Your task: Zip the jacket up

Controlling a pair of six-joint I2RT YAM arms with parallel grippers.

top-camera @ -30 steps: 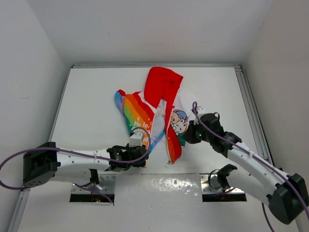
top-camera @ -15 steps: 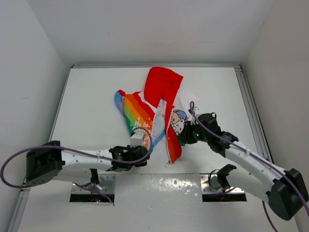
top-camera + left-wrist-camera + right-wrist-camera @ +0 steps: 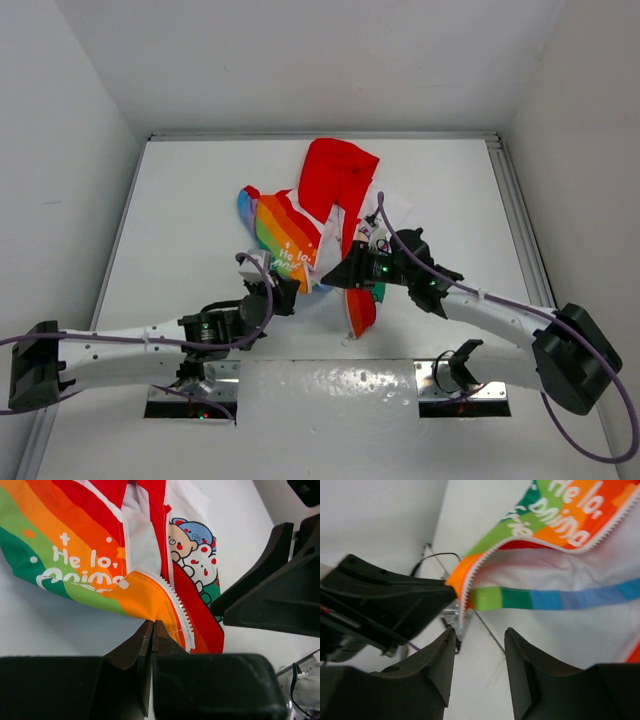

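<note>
The jacket (image 3: 300,235) lies mid-table, unzipped, with its red hood (image 3: 335,175) toward the back wall. My left gripper (image 3: 288,296) is shut on the orange bottom corner of the rainbow panel (image 3: 150,595), right beside the white zipper teeth (image 3: 177,612). The cartoon print (image 3: 192,545) shows on the other front. My right gripper (image 3: 337,277) hovers open just right of that corner, with nothing between its fingers (image 3: 440,660). In the right wrist view, the held corner and its zipper edge (image 3: 465,587) hang just above the right gripper (image 3: 480,637), with the left gripper (image 3: 395,600) beside them.
White walls close in the table on three sides, and a metal rail (image 3: 520,230) runs along its right edge. Two mounting plates (image 3: 465,385) with cables sit at the near edge. The right gripper's black fingers (image 3: 270,585) fill the right of the left wrist view.
My left gripper closed on the jacket's bottom corner and moved it forward and up. My right gripper opened and swung left toward that corner.
</note>
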